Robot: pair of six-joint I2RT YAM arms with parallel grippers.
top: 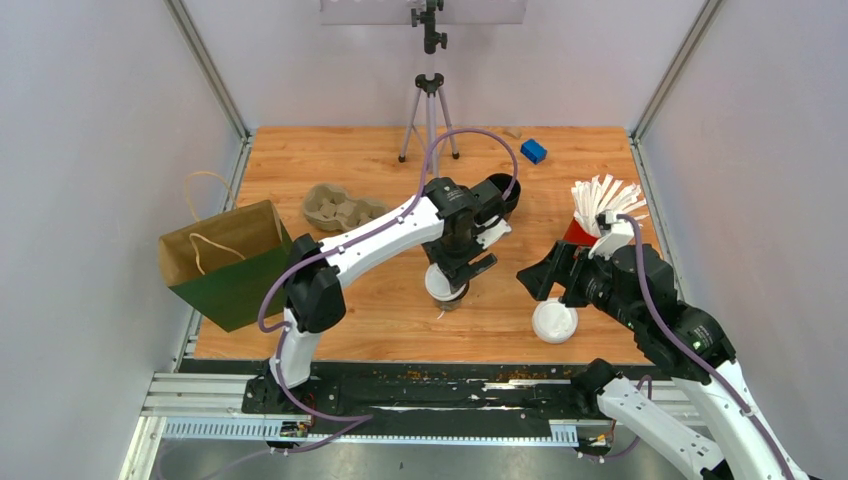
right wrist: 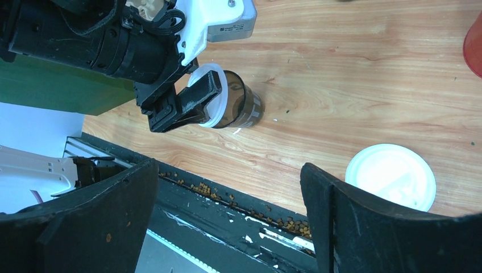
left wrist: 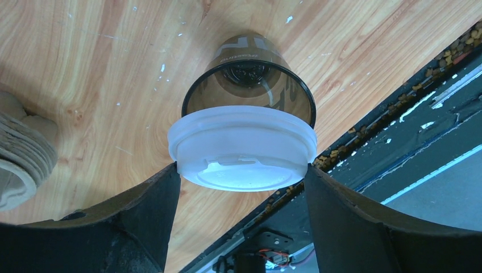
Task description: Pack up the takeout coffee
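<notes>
White walls close the bay on three sides, and its floor is a wooden table (top: 340,320). In the near middle of it stands the coffee cup (left wrist: 250,68), upright, with its long axis vertical. The left gripper (left wrist: 241,173) is over the cup from above. Its two fingers touch the rim of the white lid (left wrist: 241,145) on both sides, but it is opening and letting go of the lid. The lid lies at the mouth of the cup, but the dark rim shows beyond it on the far side. I judge it is not seated yet, and the next move turns on one thing: the lid must be centred over that mouth before any push down.

The right gripper (right wrist: 227,168) hovers wide apart and empty, to the right of the cup and clear of it, with a loose lid (right wrist: 391,176) near it on the table. The paper bag (top: 225,265) is well apart to the left, so the left arm is the nearer one for it.
</notes>
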